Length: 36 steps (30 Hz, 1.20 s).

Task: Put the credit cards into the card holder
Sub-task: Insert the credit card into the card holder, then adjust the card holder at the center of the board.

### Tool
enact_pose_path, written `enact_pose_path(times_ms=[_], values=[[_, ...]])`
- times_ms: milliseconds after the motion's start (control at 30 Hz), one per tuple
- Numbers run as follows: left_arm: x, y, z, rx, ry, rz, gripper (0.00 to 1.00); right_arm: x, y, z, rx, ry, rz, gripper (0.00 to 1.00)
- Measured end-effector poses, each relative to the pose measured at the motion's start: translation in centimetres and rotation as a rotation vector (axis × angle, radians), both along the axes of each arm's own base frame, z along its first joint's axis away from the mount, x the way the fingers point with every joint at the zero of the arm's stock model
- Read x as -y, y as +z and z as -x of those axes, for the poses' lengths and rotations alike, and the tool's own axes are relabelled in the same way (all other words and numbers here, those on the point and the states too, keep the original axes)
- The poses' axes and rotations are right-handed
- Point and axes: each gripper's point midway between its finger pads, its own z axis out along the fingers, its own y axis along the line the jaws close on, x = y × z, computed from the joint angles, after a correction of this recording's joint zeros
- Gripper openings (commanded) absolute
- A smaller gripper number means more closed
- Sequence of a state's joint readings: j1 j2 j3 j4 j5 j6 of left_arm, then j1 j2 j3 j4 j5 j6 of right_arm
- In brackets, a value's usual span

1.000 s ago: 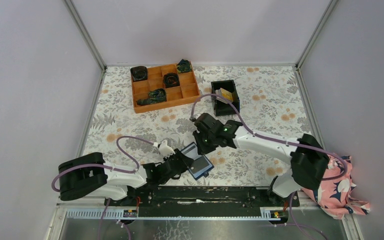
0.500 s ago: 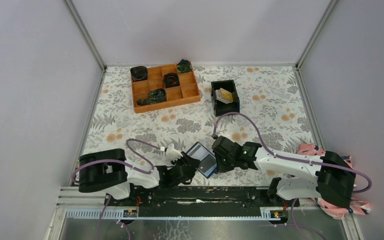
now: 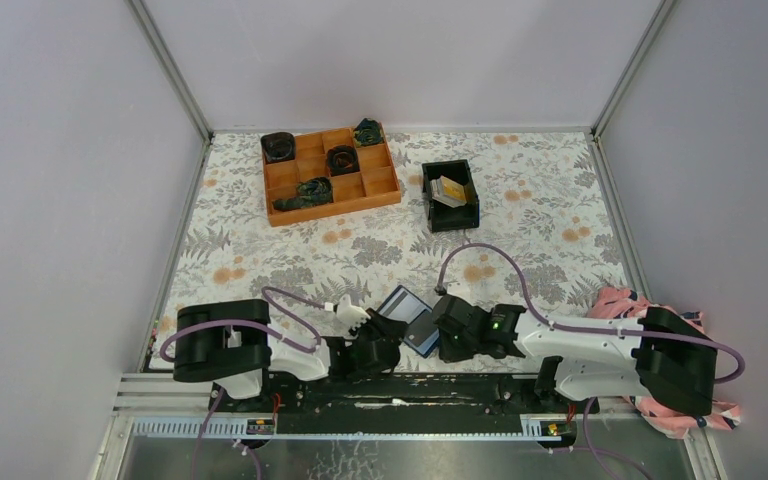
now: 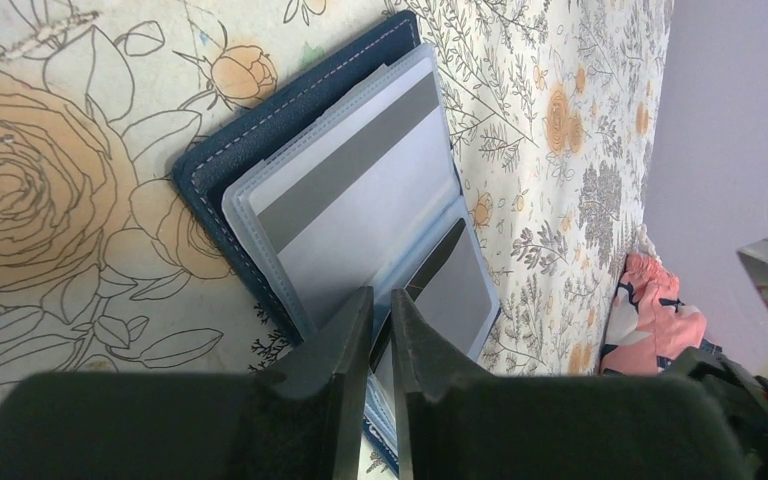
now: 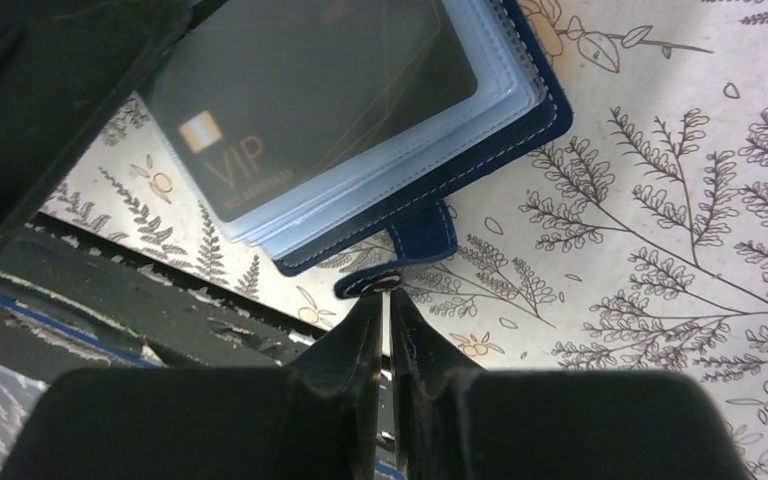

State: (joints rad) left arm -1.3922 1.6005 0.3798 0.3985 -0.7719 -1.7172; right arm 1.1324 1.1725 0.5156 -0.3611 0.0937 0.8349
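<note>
The card holder (image 3: 408, 312), navy with pale blue sleeves, lies open near the table's front edge between both grippers. My left gripper (image 3: 388, 340) comes at it from the left, jaws (image 4: 380, 295) shut on the edge of its inner sleeves (image 4: 360, 190), where a grey card shows. From the right, my right gripper (image 3: 442, 335) has its tips (image 5: 385, 293) pinched on the end of the snap tab (image 5: 415, 250). A dark card marked VIP (image 5: 300, 100) sits in the top sleeve. More credit cards (image 3: 450, 190), yellow and grey, stand in the black bin.
An orange compartment tray (image 3: 335, 207) with dark rolled items sits at the back left, and the black square bin (image 3: 428, 205) to its right. A pink floral cloth (image 3: 675, 400) hangs by the right arm's base. The black rail (image 3: 410, 385) borders the near edge.
The right arm has swung back from mid-table to the front edge and closed at the wallet's snap tab. The left gripper closed on the sleeves, and the wallet shifted slightly right.
</note>
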Motion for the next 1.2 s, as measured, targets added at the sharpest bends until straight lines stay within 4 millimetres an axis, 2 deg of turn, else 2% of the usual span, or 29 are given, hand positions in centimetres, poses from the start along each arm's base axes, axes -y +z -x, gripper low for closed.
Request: enact_pose_path(times_ms=[67,333,600,900,1200], values=[[0.0,0.0,0.0,-0.001,0.006,0.006,0.21,0.1,-0.6,0.0,-0.005,-0.01,0.006,0.13],[0.1,0.0,0.1,0.0,0.026,0.018,0.28,-1.8,-0.7,-1.1,0.021,-0.038,-0.043,0.13],[-0.2,0.3,0.3,0.009,0.036,0.013,0.32,-2.1,-0.8,-1.8,0.018,-0.053,-0.039,0.13],[-0.9,0.4,0.7,0.02,0.043,-0.023,0.35,-1.5,-0.7,-4.6,0.046,-0.093,-0.022,0.13],[-2.4,1.4,1.4,0.01,0.043,-0.064,0.54,-2.2,-0.7,-7.8,0.089,-0.097,-0.012,0.13]])
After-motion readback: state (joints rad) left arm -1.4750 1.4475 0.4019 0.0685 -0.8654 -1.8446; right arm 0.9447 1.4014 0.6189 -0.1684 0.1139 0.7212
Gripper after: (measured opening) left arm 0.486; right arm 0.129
